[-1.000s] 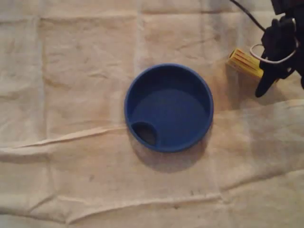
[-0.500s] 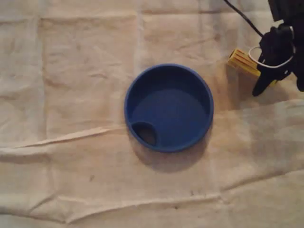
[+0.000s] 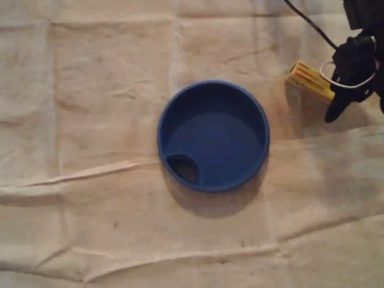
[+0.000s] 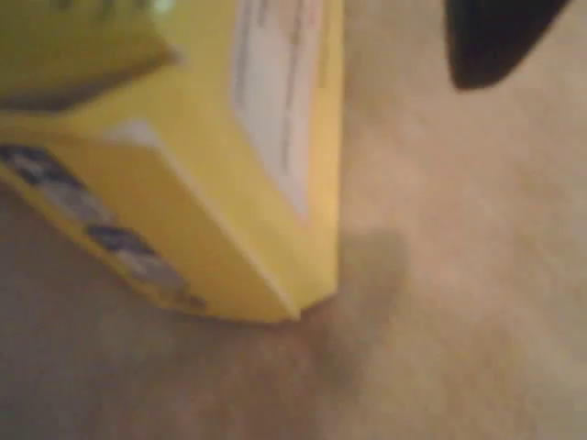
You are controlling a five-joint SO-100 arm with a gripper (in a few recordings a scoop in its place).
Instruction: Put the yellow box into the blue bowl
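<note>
The yellow box (image 3: 309, 78) lies on the cloth at the upper right of the overhead view, with its right end hidden under the arm. The black gripper (image 3: 338, 96) hangs over that end, one finger (image 3: 333, 110) pointing down past the box's near edge. In the wrist view the yellow box (image 4: 193, 156) is very close and blurred at upper left. A black fingertip (image 4: 491, 41) shows at top right with a gap of cloth between it and the box. The gripper looks open and holds nothing. The blue bowl (image 3: 213, 136) sits in the middle, nothing in it.
A wrinkled beige cloth (image 3: 96, 180) covers the whole table, with raised folds running across the lower half. A black cable (image 3: 309, 24) runs in from the top edge to the arm. The bowl has a small round recess (image 3: 184, 168) at its lower left.
The gripper has shifted only slightly over the box's right end, drifting a little to the right. The box and bowl have stayed put.
</note>
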